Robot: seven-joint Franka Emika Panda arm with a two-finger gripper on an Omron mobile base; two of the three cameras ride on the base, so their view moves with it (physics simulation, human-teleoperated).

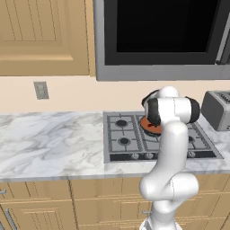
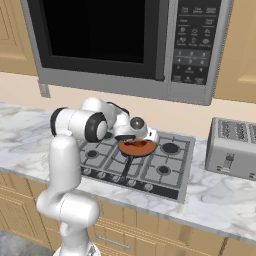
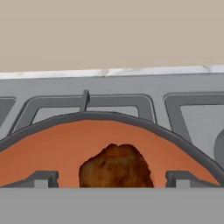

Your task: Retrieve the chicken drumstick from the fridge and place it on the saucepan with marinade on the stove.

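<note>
- Drumstick: we see the chicken drumstick [image 3: 116, 166] lying in the marinade [image 3: 65, 148] inside the saucepan [image 2: 136, 147], on the stove [image 1: 117, 134].
- Our pincer [image 3: 113, 179] hangs just over the pan, fingertips [image 3: 41, 178] spread wide either side of the meat, apart from it.
- Toaster [image 2: 232, 147] stands on the tabletop [image 1: 49, 139] beside the stove.

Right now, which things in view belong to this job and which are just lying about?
Job:
- chicken drumstick, lying in the marinade
- saucepan
- stove
- pincer, fingers spread either side of the drumstick

Just there:
- toaster
- microwave
- wall outlet
</note>
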